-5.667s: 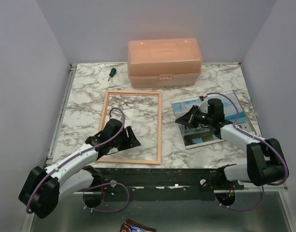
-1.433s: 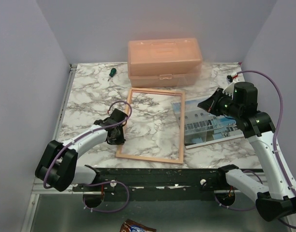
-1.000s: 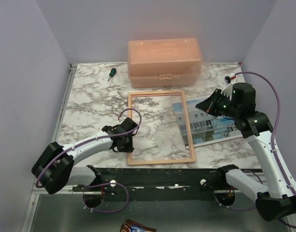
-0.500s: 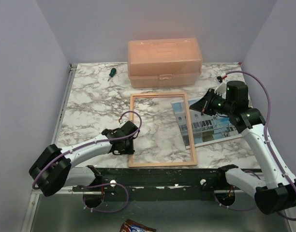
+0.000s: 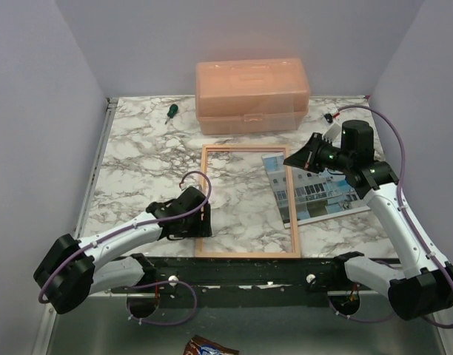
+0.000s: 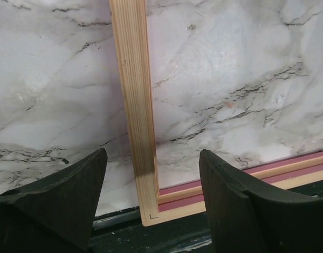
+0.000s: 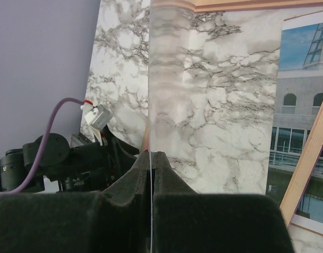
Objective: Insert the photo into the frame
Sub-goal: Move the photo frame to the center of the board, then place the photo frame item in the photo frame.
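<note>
Left end effector (image 6: 152, 154) just let go. Its jaws are now wide, straddling the frame (image 5: 245, 148) at its 9 o'clock rail by the 7 o'clock corner, no contact. Frame lies flat on the counter (image 5: 138, 155), pale wood up, and has slid over so its 3 o'clock rail crosses the photo (image 5: 326, 196). Photo is mostly outside, at the frame's 3 o'clock. Right end effector (image 5: 289, 159) is pinched shut over the photo's 11 o'clock corner; can't tell if it holds anything. My read: frame positioned, insertion not done.

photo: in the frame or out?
Out. The photo lies on the table, mostly right of the frame; only the frame's right rail crosses its left strip.
</note>
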`<action>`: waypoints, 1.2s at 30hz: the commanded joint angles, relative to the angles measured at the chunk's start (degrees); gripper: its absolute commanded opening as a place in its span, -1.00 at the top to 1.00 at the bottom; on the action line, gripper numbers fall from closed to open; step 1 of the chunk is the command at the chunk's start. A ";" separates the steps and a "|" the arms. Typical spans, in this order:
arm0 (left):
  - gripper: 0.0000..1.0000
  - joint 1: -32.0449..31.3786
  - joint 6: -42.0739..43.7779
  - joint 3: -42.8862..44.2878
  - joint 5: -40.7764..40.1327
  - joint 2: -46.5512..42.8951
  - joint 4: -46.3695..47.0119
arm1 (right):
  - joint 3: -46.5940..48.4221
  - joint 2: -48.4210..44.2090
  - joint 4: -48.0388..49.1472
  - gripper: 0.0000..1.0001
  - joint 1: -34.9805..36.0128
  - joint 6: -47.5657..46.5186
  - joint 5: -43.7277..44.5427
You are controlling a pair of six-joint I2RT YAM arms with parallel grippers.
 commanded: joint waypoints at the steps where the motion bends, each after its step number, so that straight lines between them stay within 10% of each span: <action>1: -0.45 4.39 0.95 0.32 7.15 -4.02 2.72 | 1.60 1.62 2.97 0.99 -0.05 -0.74 -4.09; 14: 0.05 20.83 6.77 -1.48 17.28 -3.39 6.95 | -1.70 3.12 12.04 0.99 -0.09 7.60 -12.97; 36: 0.55 21.72 8.53 -4.47 15.25 1.84 10.08 | -14.83 4.72 24.64 0.99 -0.08 17.26 -16.71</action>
